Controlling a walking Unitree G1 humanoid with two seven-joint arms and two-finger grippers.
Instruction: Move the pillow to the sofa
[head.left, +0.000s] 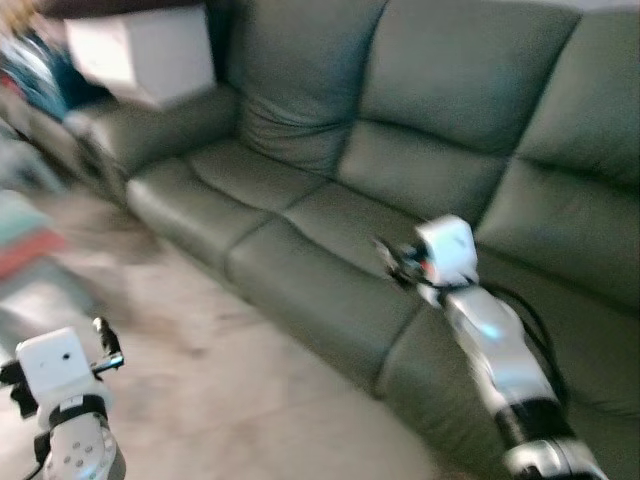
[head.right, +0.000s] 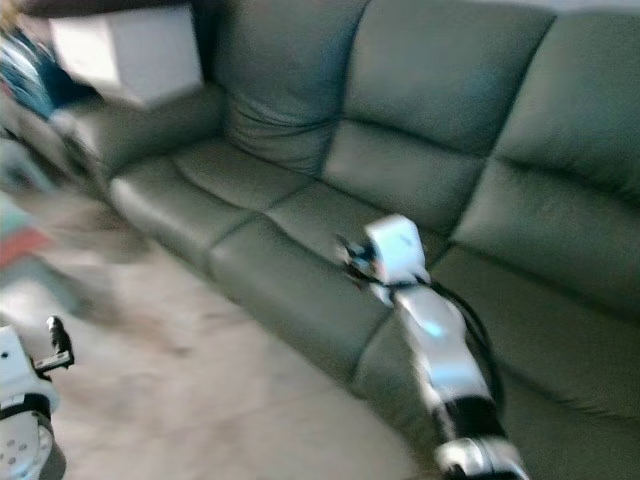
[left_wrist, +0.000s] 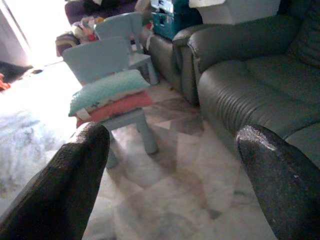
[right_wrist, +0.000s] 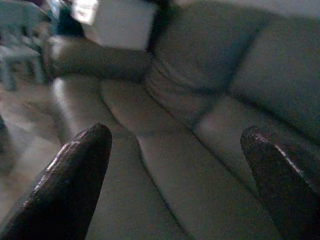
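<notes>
A teal pillow (left_wrist: 107, 89) lies on top of a pink pillow (left_wrist: 115, 107), both stacked on a small pale-blue chair (left_wrist: 102, 57) on the floor. The stack also appears, blurred, at the far left edge (head.left: 25, 238). The grey-green leather sofa (head.left: 330, 215) runs across the scene. My right gripper (head.left: 388, 256) is held out above the front of a sofa seat cushion, open and holding nothing. Low at the left, over the floor, my left gripper (left_wrist: 172, 145) is open too, and its wrist camera faces the pillow stack, well short of it.
A white box (head.left: 140, 52) rests on the sofa's armrest (head.left: 150, 125) at the far left. Teal storage boxes (left_wrist: 172, 17) and clutter stand behind the chair. A second pale-blue chair (left_wrist: 127, 30) stands behind the first. Pale tiled floor (head.left: 230, 390) lies between me and the sofa.
</notes>
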